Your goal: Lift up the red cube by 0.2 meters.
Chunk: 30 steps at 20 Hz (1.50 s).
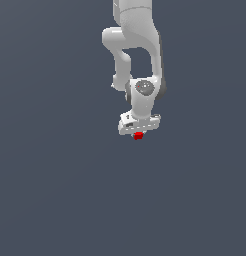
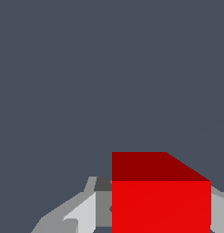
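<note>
The red cube (image 1: 138, 135) is tiny and plain. In the exterior view it sits right under the white gripper (image 1: 139, 133), between the fingertips. In the wrist view the red cube (image 2: 160, 200) fills much of the picture and grey fingers (image 2: 82, 214) flank it on both sides, touching it. The gripper is shut on the cube. The fingers are mostly hidden by the hand in the exterior view. Whether the cube rests on the surface or is held above it cannot be told.
The white arm (image 1: 137, 45) comes down from the top of the exterior view. The surface (image 1: 55, 190) is a uniform dark grey-blue with no other objects in view.
</note>
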Each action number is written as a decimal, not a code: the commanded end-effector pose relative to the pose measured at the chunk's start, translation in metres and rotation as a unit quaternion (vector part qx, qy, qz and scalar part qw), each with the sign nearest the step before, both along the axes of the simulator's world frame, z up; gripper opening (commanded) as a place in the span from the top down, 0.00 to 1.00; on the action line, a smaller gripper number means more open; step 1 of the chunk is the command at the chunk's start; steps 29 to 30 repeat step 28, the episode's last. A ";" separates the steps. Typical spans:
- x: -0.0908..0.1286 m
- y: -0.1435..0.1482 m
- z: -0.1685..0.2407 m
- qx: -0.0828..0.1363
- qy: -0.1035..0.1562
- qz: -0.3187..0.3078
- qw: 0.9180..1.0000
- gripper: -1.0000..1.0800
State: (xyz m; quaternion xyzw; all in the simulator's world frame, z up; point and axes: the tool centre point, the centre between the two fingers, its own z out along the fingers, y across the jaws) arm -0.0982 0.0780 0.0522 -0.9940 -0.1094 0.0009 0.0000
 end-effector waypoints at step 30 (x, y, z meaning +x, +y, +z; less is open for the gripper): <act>0.001 0.000 0.178 0.000 -0.001 0.000 1.000 1.00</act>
